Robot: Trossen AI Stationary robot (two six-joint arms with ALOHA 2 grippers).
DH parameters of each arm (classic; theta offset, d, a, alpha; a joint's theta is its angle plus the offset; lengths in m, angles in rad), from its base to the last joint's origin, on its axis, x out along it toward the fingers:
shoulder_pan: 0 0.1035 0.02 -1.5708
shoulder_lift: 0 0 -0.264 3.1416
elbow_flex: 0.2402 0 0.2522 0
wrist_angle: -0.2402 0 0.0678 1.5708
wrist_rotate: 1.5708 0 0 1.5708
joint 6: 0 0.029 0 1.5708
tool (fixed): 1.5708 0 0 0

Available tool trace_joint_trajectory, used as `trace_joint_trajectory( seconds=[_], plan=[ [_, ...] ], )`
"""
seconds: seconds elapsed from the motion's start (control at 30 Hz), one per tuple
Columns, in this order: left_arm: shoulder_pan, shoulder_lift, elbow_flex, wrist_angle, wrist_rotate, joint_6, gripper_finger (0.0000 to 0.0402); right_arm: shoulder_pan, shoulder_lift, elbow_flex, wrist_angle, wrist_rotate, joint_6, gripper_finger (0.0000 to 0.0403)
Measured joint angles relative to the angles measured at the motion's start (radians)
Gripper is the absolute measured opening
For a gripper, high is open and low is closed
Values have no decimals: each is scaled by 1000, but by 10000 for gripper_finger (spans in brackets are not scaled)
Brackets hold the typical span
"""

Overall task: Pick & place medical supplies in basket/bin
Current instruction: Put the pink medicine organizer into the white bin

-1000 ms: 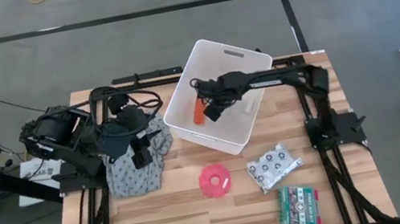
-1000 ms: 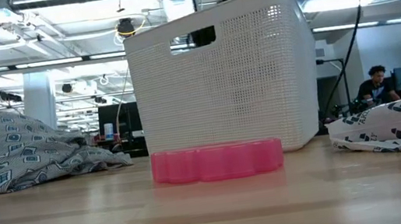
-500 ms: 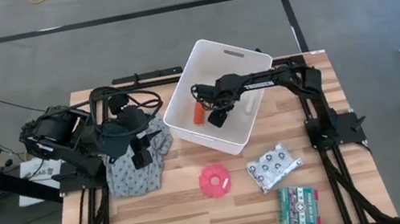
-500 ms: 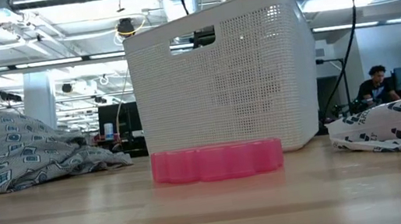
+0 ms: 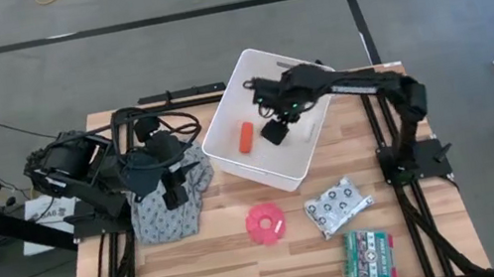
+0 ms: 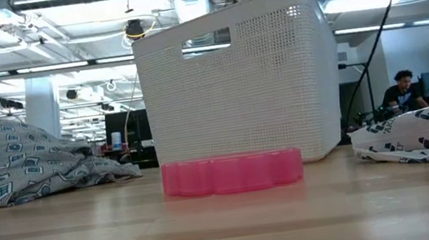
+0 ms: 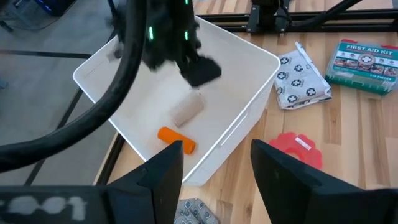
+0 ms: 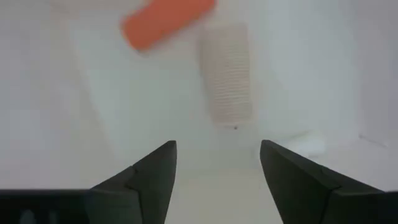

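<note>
The white bin (image 5: 228,148) stands at the table's far middle. On its floor lie the orange cylinder (image 5: 245,138), the beige gauze roll (image 8: 227,74) and a white tube (image 8: 306,142). My right gripper (image 5: 275,132) hangs open above the bin's inside, right of the cylinder, touching nothing. The pink disc (image 5: 265,223), the spotted packet (image 5: 337,206) and the green-red box (image 5: 369,256) lie flat on the near part of the table. My left gripper (image 7: 214,180) waits open over the grey patterned cloth (image 5: 167,212) on the left.
The right arm (image 5: 359,84) reaches over the bin's far right rim. The grey cloth lies bunched left of the bin. Bare wood shows between the cloth and the pink disc and along the near edge. In the low view a person (image 6: 402,92) sits far behind the table.
My right gripper, which stood low in the bin at the orange cylinder, has drawn away from it, up and toward the table's right. The cylinder has stayed lying on the bin floor. The left arm has kept still.
</note>
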Motion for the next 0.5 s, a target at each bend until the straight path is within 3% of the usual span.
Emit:
trace_joint_trajectory(
  seconds=[0.27,0.5],
  plan=[
    [0,0,0,0,-1,-1,178,102,-169,103,-60,10,120,211],
    [0,0,0,0,4,-20,178,286,-224,103,-52,10,120,208]
  ],
)
